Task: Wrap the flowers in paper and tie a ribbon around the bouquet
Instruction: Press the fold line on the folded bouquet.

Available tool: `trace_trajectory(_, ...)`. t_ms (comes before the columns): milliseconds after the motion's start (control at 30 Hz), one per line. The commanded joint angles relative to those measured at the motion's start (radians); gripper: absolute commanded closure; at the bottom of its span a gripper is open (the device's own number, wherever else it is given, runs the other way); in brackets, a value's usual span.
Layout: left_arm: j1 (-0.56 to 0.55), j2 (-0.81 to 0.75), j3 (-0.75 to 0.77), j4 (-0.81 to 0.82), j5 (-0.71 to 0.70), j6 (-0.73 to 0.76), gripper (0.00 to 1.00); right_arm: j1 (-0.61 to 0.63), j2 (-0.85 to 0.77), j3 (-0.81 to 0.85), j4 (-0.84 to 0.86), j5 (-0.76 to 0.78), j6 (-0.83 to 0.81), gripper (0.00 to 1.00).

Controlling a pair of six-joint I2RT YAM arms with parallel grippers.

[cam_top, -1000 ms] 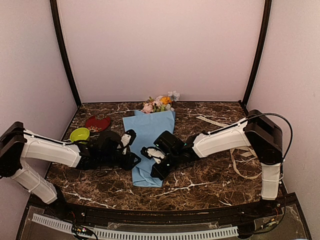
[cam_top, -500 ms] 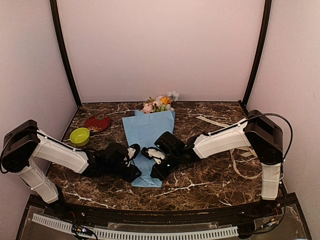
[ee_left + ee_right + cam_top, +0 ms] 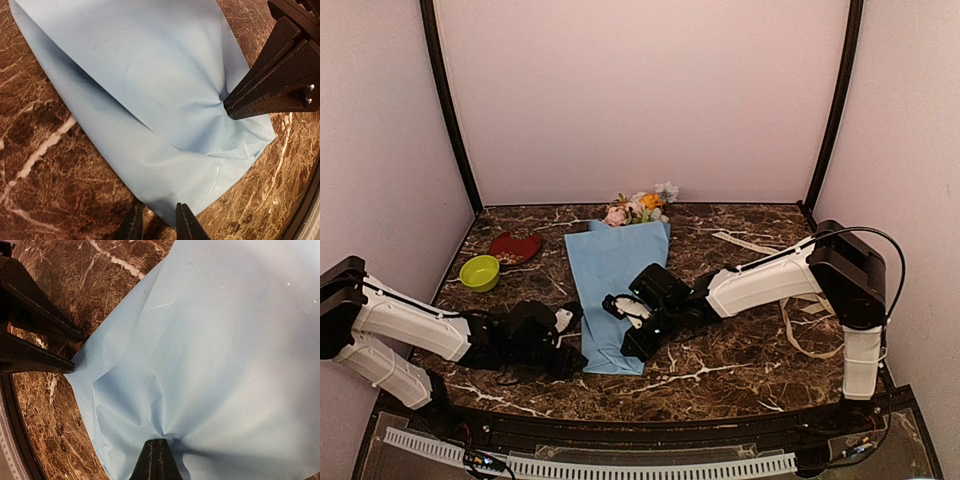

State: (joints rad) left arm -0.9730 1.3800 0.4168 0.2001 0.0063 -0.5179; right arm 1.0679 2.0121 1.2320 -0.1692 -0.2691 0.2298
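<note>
The left arm had drawn back toward the near left of the desk (image 3: 730, 372), bringing the left claw (image 3: 159, 226) down to the edge of the narrow near end of the paper (image 3: 620, 262), while the right arm had kept its place. We saw the left claw slightly parted with nothing held. The right claw (image 3: 231, 106) was closed, its tip pressed into the puckered paper; we could not tell whether it pinched a fold. We judged the wrapping largely done: the paper lay folded over the flowers (image 3: 640, 208). The ribbon (image 3: 800, 332) lay well apart on the right, so tying remained. The bundle's long axis ran near to far, blooms pointing at the back wall
</note>
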Motion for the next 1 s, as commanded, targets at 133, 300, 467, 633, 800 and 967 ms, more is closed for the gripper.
trace_trajectory(133, -0.014, -0.151, 0.028, -0.177, -0.047, 0.057, 0.77, 0.017, 0.002, -0.021, -0.047, -0.009, 0.004, 1.00)
trace_trajectory(300, -0.028, -0.149, 0.096, -0.100, -0.104, 0.162, 0.76, 0.017, 0.002, -0.016, -0.037, -0.022, 0.012, 1.00)
trace_trajectory(467, -0.038, -0.040, 0.104, 0.048, -0.195, 0.265, 0.75, 0.017, 0.004, -0.014, -0.015, -0.056, 0.028, 1.00)
trace_trajectory(633, -0.047, 0.100, 0.149, 0.140, -0.177, 0.301, 0.75, 0.017, 0.004, -0.019, -0.011, -0.058, 0.033, 1.00)
trace_trajectory(800, -0.071, 0.207, 0.175, 0.109, -0.149, 0.276, 0.76, 0.014, -0.001, -0.023, -0.011, -0.055, 0.037, 1.00)
trace_trajectory(967, -0.075, 0.196, 0.078, 0.118, -0.139, 0.213, 0.77, 0.015, -0.012, -0.024, -0.020, -0.050, 0.030, 1.00)
